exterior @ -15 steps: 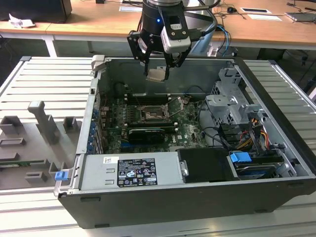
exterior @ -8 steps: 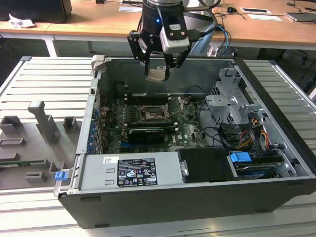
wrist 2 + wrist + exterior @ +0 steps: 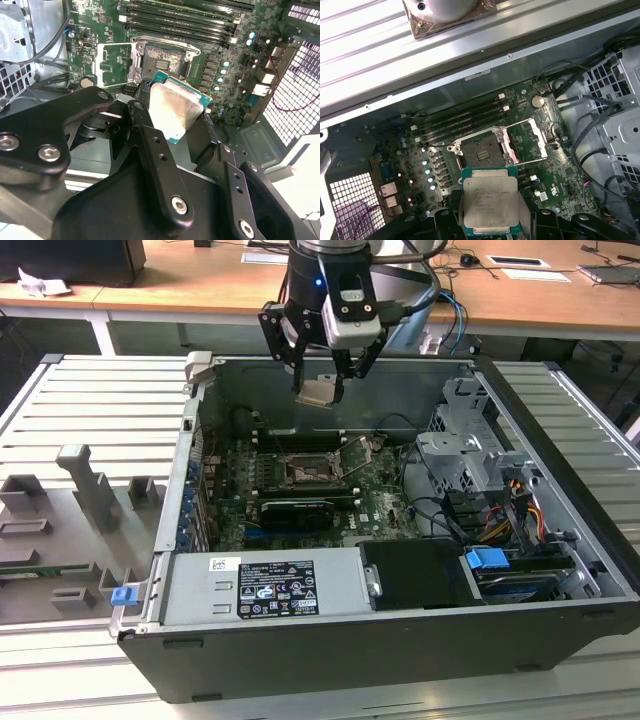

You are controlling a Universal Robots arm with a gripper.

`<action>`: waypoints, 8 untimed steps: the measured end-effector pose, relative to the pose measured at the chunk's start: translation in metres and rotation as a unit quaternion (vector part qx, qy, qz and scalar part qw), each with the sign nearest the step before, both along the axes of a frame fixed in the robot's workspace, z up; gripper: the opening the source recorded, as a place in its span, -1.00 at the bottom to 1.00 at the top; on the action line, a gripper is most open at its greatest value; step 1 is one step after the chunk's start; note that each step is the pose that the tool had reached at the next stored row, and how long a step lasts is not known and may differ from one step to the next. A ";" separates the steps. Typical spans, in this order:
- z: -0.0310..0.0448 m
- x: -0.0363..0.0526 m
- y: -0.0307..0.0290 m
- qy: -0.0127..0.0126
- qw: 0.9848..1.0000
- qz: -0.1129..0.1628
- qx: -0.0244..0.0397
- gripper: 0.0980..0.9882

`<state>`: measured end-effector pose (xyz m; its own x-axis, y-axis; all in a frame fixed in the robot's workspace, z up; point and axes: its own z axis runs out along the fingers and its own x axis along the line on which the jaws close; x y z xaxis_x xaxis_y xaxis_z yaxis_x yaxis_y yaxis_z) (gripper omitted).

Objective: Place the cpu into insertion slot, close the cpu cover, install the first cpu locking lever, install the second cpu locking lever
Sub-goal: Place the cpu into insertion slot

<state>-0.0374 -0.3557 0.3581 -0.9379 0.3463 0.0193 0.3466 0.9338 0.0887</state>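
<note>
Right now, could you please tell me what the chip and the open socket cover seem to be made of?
The chip: dull silvery metal lid with soft glare, on a thin green board, probably laminate. The socket cover: thin bare metal frame, likely steel, going by its bright sheen.

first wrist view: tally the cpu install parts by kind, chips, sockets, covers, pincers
cpu: 1, held in the pincer
insertion slot: 1, bare
cpu cover: 1, swung open beside the slot
pincer: 1
total: 4
</note>
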 end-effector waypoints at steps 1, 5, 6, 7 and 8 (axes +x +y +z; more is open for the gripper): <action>-0.0001 0.0000 0.0000 0.000 1.000 -0.003 0.000 -0.03; -0.0003 0.0000 0.0000 0.000 1.000 -0.009 0.000 -0.03; -0.0004 0.0000 0.0000 0.000 1.000 -0.011 0.000 -0.03; -0.0005 0.0000 0.0000 0.000 1.000 -0.015 0.000 -0.03; -0.0006 0.0000 0.0000 0.000 1.000 -0.019 0.000 -0.03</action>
<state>-0.0374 -0.3557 0.3575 -0.9245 0.3808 0.0193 0.3809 0.9203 0.0886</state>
